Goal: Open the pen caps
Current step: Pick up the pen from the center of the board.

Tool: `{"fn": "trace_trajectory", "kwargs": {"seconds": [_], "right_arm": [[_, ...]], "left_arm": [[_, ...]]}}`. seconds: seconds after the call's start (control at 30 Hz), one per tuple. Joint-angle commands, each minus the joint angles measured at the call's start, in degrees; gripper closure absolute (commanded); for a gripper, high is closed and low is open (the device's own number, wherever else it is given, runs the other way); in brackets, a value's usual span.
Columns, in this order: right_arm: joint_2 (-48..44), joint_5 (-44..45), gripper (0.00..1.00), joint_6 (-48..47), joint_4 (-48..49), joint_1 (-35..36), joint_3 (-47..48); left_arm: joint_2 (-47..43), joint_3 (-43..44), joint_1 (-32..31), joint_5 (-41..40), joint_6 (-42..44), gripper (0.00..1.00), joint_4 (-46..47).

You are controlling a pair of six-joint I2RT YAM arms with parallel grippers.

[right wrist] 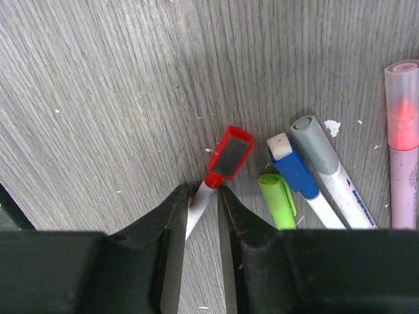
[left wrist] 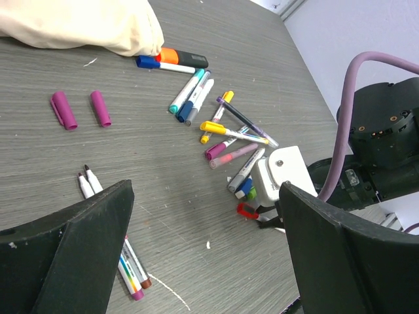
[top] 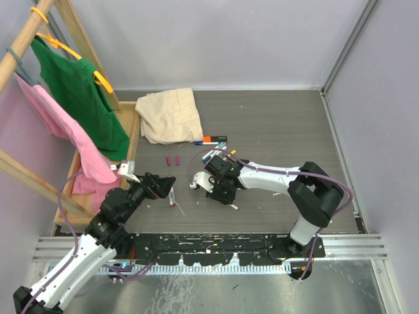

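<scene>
The right tool (right wrist: pixel 204 196) stands narrow, one finger on each side of the thin white barrel (right wrist: pixel 195 212) of a pen lying on the counter (right wrist: pixel 98 98). The fingertips look to be at the barrel's sides, but I cannot tell whether they pinch it. The pen's red cap (right wrist: pixel 229 152) is seated on the barrel just beyond the fingertips, pointing away from the tool. Just to its right lie a green cap (right wrist: pixel 278 199), a blue cap (right wrist: pixel 294 171) on a white pen and a grey cap (right wrist: pixel 314 140). A pink cap (right wrist: pixel 402 108) lies at the edge of that view.

The left tool (left wrist: pixel 209 261) is spread wide and holds nothing, hanging above the counter across from the right arm (left wrist: pixel 380 150). Near one of its fingers (left wrist: pixel 72 255) lie two uncapped pens (left wrist: pixel 87 181) with bare tips. Farther out, two loose purple caps (left wrist: pixel 63 109) lie side by side, apart from any pen. Beyond the right tool is a cluster of capped pens (left wrist: pixel 229 137) with yellow, purple, pink, teal and blue caps. Beyond them a black marker (left wrist: pixel 180 57) with an orange cap lies at the edge of a cream cloth (left wrist: pixel 78 26).

At the counter's far left, a green garment (top: pixel 85 98) and a pink garment (top: pixel 72 137) hang on a wooden rack (top: pixel 26 39).
</scene>
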Motion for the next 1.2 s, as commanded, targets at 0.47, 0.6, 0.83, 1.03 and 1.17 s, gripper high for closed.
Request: {"fn": "trace_trajectory", "kwargs": {"seconds": [0.47,0.6,0.83,1.03,1.17], "right_arm": [[-3.6,-1.2,0.99,-2.1,-1.2,-0.6,2.6],[-7.6,-7.4,1.0,-2.0,-1.4,-3.8,2.9],[-15.8,-25.7,1.0,-0.9,-2.1,-13.4,3.7],[-20.4,-42.1,0.99,0.1,-2.1,-19.8,4.0],[-22.6,-51.3,1.0,0.7,-2.1,-24.0,4.1]], "left_arm": [[-0.5,-0.7,0.2,1.5,-1.6,0.06,3.0],[1.0,-1.9,0.2,5.0,-3.0,0.05,8.1],[7.9,-3.4,0.2,14.0,-5.8,0.01,25.5],[18.4,-0.4,0.2,23.0,-8.1,0.02,40.0],[25.8,2.9,-0.8,26.6,-9.5,0.02,46.6]]}}
